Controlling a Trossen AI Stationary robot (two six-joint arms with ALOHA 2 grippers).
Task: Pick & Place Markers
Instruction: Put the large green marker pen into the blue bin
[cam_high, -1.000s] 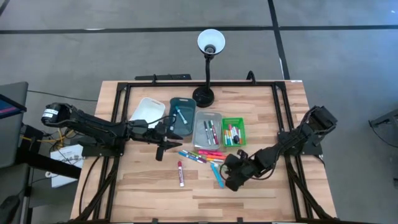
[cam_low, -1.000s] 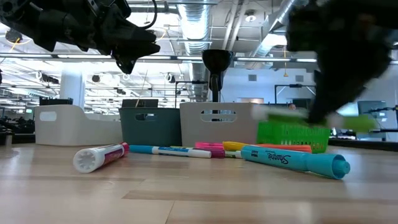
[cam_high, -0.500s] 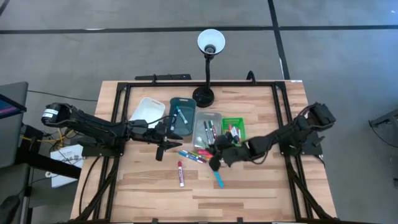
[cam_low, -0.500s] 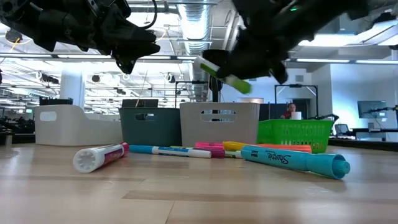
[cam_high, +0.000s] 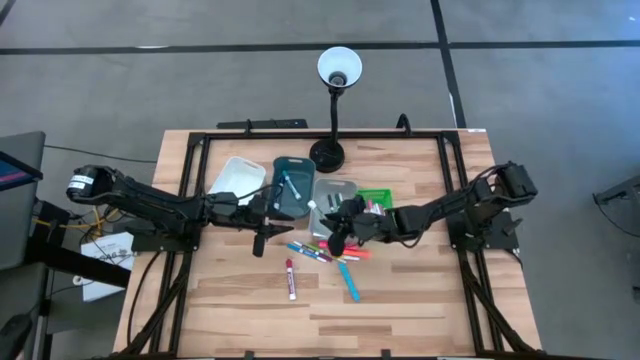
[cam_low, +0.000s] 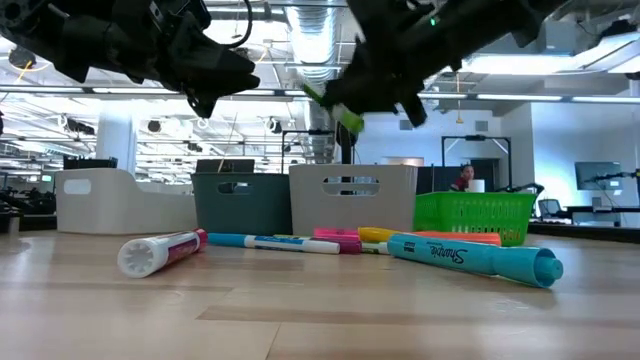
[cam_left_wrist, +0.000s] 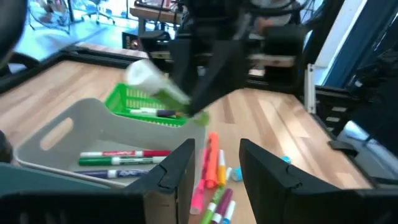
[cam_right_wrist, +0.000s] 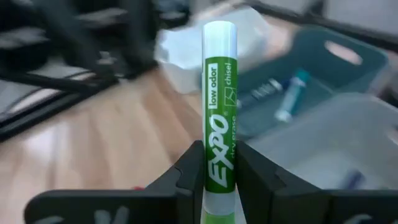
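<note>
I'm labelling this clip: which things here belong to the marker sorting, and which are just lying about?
Job:
green marker clamped in the right gripper
loose markers
four trays
left gripper, open

Lying about:
desk lamp

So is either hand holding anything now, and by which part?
The right hand holds a green marker, pinched low on its barrel. The left hand is open and holds nothing.

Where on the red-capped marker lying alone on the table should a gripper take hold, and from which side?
Grip the red-capped marker mid-barrel, coming straight down from above. It lies flat, apart from the other markers, so fingers can likely close across its narrow width.
</note>
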